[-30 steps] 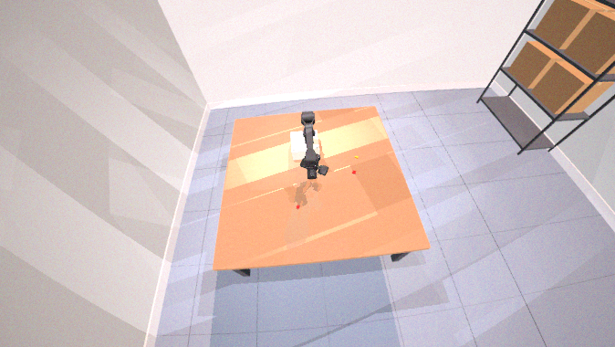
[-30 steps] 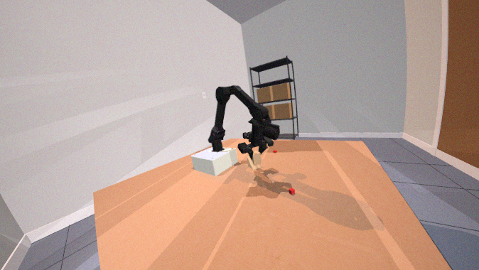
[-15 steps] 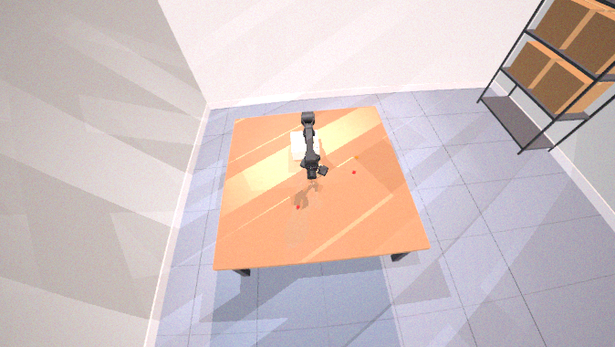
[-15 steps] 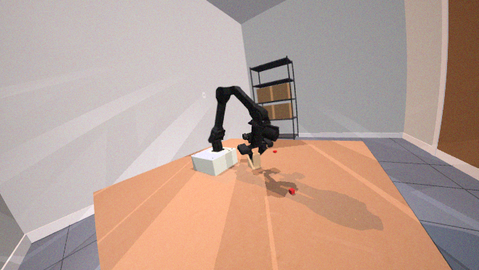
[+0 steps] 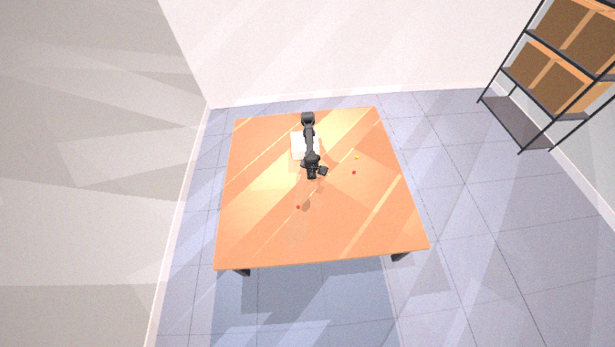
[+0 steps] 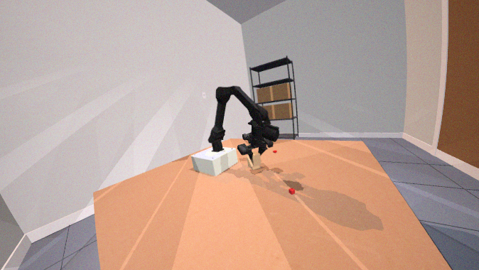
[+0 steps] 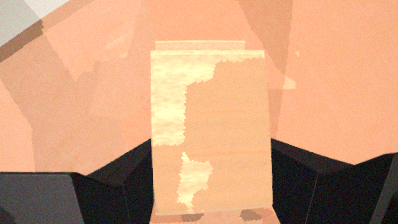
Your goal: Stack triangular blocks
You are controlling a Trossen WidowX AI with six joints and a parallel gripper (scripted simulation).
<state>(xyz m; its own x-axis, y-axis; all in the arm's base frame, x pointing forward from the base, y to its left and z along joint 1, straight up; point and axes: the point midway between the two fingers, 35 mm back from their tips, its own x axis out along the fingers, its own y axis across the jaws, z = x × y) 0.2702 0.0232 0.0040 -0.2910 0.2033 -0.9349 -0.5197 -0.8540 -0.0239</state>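
Note:
My gripper (image 6: pixel 256 154) (image 7: pixel 205 144) points down and is shut on a pale wooden triangular block (image 6: pixel 256 160) (image 7: pixel 227 130), with one black finger on each side of it. The other triangular block (image 6: pixel 249 163) (image 7: pixel 200 45) is mostly hidden; in the wrist view only a thin pale strip shows past the held block's far edge. In the exterior view the two blocks appear very close together, low over the table. Whether their sloped faces touch cannot be told. In the top view the arm hides both blocks.
The white base box (image 5: pixel 297 141) (image 6: pixel 214 165) is close behind the blocks. A red cube (image 5: pixel 297 206) (image 6: pixel 291 191) lies toward the front of the wooden table (image 5: pixel 255 237) (image 6: pixel 149 220). Another red cube (image 5: pixel 353 172) (image 6: pixel 274 151) and a yellow piece (image 5: pixel 357 157) lie off to one side.

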